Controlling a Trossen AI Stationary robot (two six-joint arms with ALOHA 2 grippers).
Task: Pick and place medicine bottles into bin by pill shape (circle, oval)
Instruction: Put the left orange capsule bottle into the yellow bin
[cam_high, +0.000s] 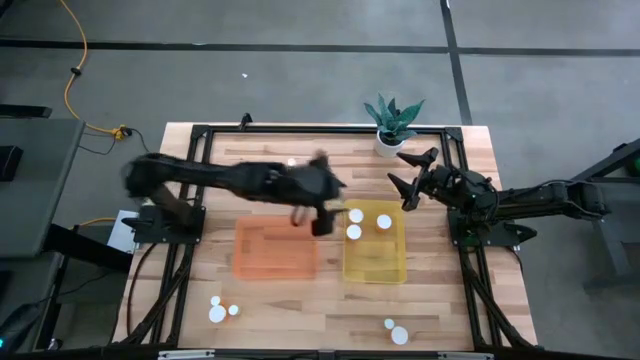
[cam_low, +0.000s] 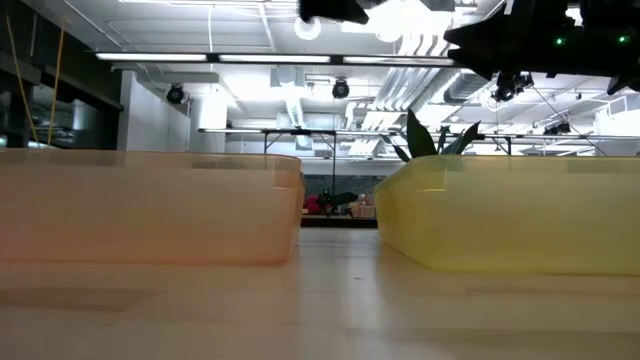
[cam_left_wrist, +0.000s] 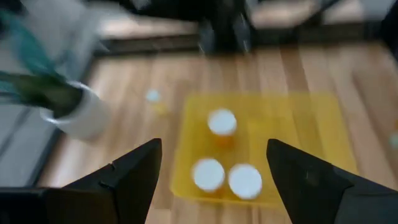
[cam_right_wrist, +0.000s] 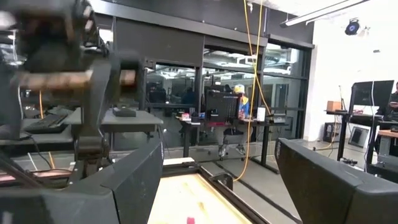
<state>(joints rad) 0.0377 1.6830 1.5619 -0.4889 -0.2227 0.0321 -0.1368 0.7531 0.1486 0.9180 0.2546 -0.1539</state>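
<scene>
No brand, label or writing can be read anywhere, the bottles are too small for that.

The left arm is stretched across the bench from its left side, and the left claw is held over the gap between the orange bin and the yellow bin, just beside the yellow one's far corner. Its fingers are seen spread wide in the wrist view, with nothing between them.

3 medicine bottles are seen by their white caps at the far end of the yellow bin, also caught from the left wrist. 3 more caps are spotted on the bench's front edge to the left, and 2 on the front edge to the right. 1 more small cap is seen on the wood near the plant pot.

The right arm is parked on the right side of the bench, the right claw pointed toward the plant, fingers spread apart and empty.

Nothing can be made out inside the orange bin.
</scene>
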